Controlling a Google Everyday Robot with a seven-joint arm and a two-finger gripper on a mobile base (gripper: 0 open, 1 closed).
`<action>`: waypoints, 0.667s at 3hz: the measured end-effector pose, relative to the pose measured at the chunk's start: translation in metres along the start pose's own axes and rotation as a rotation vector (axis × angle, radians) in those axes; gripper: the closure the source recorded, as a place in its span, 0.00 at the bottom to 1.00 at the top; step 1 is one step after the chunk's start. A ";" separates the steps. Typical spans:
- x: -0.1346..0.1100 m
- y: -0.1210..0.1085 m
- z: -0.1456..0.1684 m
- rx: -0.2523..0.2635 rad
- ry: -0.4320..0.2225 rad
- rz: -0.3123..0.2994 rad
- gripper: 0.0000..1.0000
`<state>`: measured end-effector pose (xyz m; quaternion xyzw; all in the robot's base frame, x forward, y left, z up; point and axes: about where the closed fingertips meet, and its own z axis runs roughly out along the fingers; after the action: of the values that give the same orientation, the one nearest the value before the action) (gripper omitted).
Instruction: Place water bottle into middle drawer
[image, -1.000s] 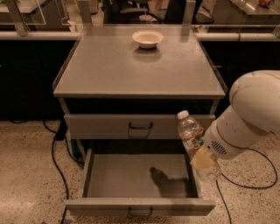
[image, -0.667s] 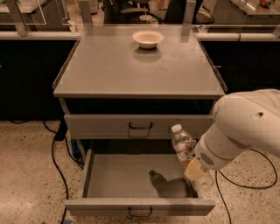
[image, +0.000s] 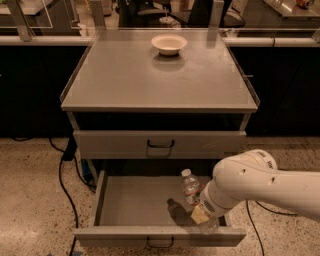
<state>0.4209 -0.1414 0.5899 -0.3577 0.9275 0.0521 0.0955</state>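
The water bottle (image: 190, 186) stands nearly upright inside the pulled-out middle drawer (image: 130, 202), toward its right side, white cap up. My gripper (image: 200, 215) sits at the bottle's lower right, low in the drawer, at the end of the white arm (image: 260, 182) that comes in from the right. The gripper covers the bottle's middle. The drawer's dark handle (image: 160, 244) shows at the bottom edge.
A white bowl (image: 169, 43) rests at the back of the cabinet's grey top (image: 125, 80). The upper drawer (image: 160, 144) is closed. Black cables (image: 65, 175) trail over the speckled floor left of the cabinet.
The arm has swung left and down, carrying the bottle from above the drawer's right edge to low inside the drawer.
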 end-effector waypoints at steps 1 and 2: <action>-0.005 -0.002 0.001 0.005 -0.020 0.002 1.00; -0.004 -0.003 0.002 0.013 -0.030 0.005 1.00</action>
<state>0.4258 -0.1403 0.5891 -0.3541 0.9271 0.0518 0.1115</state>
